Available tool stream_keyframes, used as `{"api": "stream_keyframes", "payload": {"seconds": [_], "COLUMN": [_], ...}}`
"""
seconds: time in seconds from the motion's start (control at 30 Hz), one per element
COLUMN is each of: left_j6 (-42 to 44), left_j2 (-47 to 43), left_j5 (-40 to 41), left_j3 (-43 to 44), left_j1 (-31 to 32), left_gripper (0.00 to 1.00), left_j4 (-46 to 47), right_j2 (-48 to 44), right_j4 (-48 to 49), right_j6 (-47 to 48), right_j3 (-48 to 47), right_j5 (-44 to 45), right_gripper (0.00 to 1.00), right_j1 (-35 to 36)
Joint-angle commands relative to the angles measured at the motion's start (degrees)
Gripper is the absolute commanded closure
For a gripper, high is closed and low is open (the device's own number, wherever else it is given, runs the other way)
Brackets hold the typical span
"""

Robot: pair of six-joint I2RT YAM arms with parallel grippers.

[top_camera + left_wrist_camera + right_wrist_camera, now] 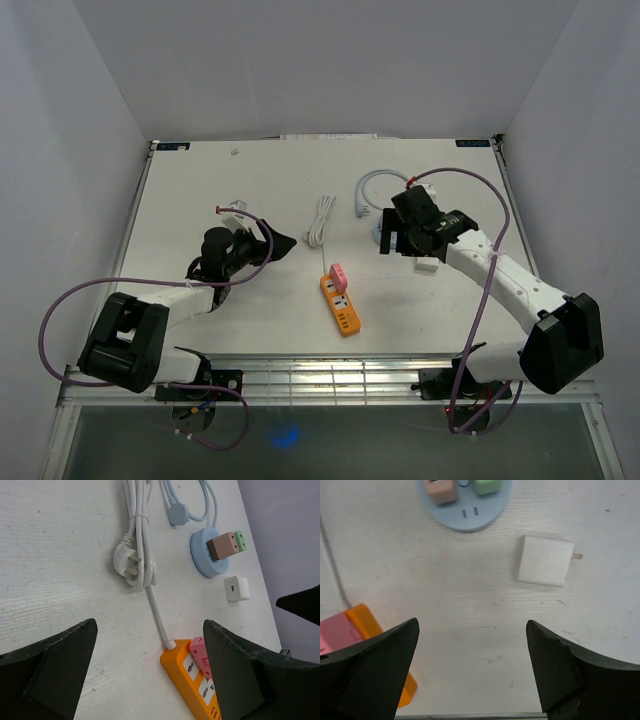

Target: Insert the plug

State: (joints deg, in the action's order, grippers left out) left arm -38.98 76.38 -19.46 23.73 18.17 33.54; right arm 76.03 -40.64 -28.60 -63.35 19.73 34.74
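An orange power strip (341, 306) lies at mid-table, and a pink plug (337, 275) sits in its far end socket. In the left wrist view the pink plug (199, 655) is on the strip (192, 677), partly behind my right-hand finger. A white cube plug (545, 560) lies loose on its side, one prong showing. It is beside a round blue socket hub (470, 515) that carries a brown adapter (222, 546) and a green one (240, 540). My left gripper (275, 238) is open, left of the strip. My right gripper (397, 247) is open over bare table, near the white cube (428, 267).
A bundled white cable (320, 220) with its three-pin plug (127, 565) lies beyond the strip and runs into it. The hub's pale blue cable (375, 185) loops at the back right. The table's near edge (470, 715) shows just below my right fingers.
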Motion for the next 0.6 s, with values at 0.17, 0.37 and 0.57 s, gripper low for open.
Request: {"api": "stream_keyframes", "payload": {"seconds": [0.17,0.37,0.57], "left_j6": [0.84,1.19,1.19], "left_j2": [-1.67,-2.11,-1.76], "left_j5": [-2.16,-2.77,-3.04], "left_j3": [0.18,-0.35,-0.43], "left_j1": [0.28,0.55,0.63], "left_gripper": [0.02,0.02,0.02], "left_j4": [3.2,4.25,4.69], "right_j2": [-0.01,3.15,7.02], "right_j4": [1.36,6.17,10.14], "right_j6": [1.35,3.37,4.78], "right_j3": [6.57,8.86,9.21], "right_j5": [9.98,7.88,3.84], "right_gripper": [0.11,0.11,0.11], "right_j1": [-6.17,-11.96,-15.57]}}
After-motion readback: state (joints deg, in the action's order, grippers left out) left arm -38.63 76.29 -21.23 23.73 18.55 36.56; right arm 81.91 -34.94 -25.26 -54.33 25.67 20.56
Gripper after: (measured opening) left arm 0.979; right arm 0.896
